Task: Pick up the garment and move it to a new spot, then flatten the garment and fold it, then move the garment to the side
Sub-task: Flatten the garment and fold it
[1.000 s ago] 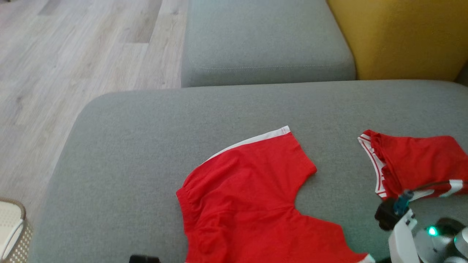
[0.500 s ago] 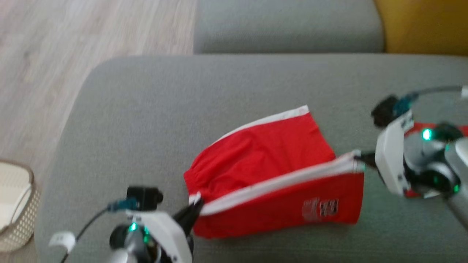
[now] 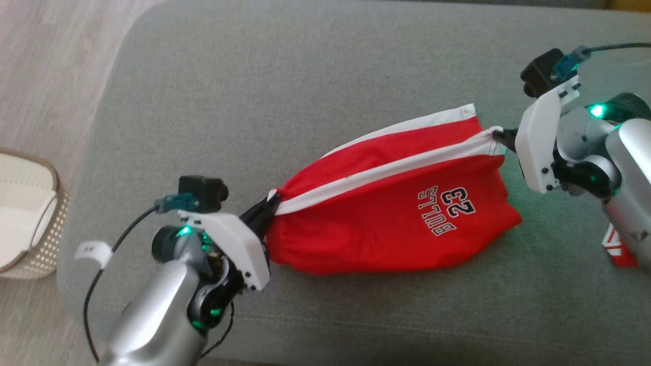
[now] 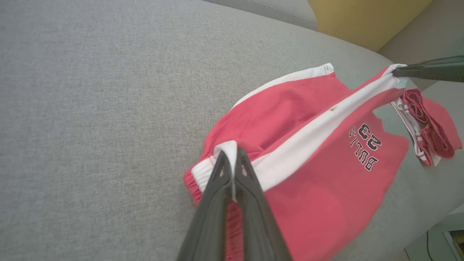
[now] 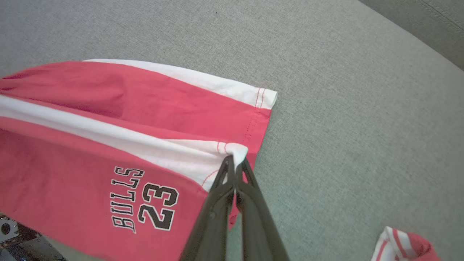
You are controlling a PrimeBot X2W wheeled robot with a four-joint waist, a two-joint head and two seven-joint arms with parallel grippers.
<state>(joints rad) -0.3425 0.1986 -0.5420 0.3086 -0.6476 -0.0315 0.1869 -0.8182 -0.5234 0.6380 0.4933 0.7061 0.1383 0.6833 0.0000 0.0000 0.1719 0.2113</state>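
Folding looks half done: the left gripper and right gripper each pinch one end of the white stripe on the shorts, stretched above the sofa. Laying flat and moving aside remain.

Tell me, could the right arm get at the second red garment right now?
Probably not yet: the right gripper is shut on a corner of the red shorts. The second red garment lies close by on bare cushion, so once freed, likely yes.
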